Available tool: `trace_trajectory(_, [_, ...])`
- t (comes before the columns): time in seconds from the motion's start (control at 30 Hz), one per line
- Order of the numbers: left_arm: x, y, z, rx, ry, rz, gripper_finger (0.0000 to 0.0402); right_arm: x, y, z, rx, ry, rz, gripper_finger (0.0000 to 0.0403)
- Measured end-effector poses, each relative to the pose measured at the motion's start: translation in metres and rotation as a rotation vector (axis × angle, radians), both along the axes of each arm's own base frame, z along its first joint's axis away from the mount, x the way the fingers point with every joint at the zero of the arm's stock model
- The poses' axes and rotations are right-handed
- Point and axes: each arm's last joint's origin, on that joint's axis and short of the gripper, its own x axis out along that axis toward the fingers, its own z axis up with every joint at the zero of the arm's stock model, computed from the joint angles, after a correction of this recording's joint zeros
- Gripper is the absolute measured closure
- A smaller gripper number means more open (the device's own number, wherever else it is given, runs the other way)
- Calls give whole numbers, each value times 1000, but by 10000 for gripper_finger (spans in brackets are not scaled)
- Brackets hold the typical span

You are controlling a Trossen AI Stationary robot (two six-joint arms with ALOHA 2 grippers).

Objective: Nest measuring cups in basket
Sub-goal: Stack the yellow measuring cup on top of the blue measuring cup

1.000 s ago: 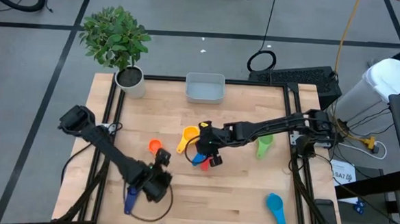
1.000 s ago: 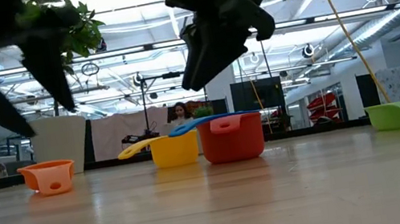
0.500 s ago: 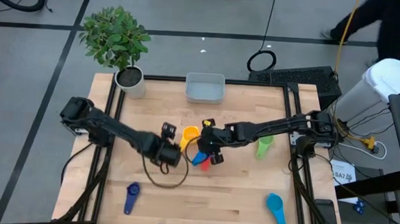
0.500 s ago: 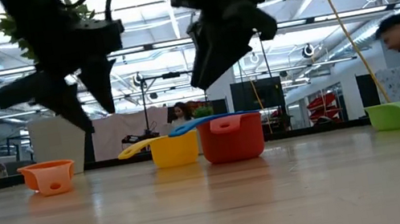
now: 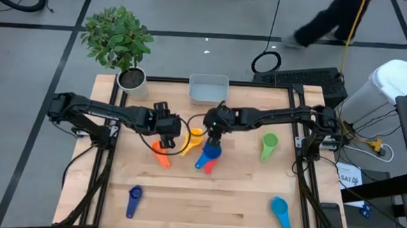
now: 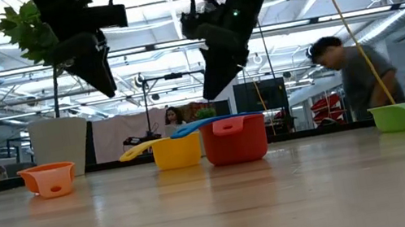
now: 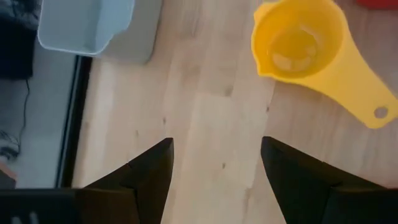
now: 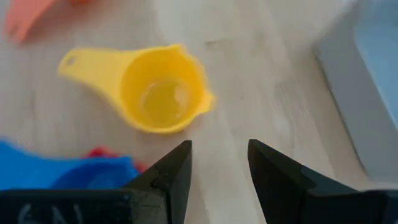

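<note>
Wooden table (image 5: 241, 193) under both arms, with the pale basket (image 5: 208, 90) at its far edge, standing empty. Left gripper (image 5: 167, 123) hovers over the orange cup (image 5: 161, 152), hiding part of it; its fingers (image 7: 149, 174) are spread, holding nothing. Right gripper (image 5: 215, 123) hangs above the bright blue cup, parted and empty. The yellow cup's handle runs diagonally toward the orange one. The bright blue cup (image 5: 207, 156) covers the red cup (image 6: 235, 139).
</note>
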Motion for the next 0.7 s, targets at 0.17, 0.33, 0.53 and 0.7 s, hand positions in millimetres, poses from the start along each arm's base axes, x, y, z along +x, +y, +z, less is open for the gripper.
trace_trajectory(0.17, [-1, 0, 3, -15, -29, 32, 158, 1, -8, 1, 115, -47, -75, 252])
trace_trajectory(0.33, [-2, 4, 2, -28, -36, 72, 158, 7, -7, 2, 156, -104, -88, 252])
trace_trajectory(0.53, [-2, 14, 2, -41, -37, 113, 158, 8, -9, -3, 190, -99, -127, 252])
trace_trajectory(0.7, [-2, 18, 2, -38, -36, 121, 158, 12, -10, -9, 225, -108, -139, 252])
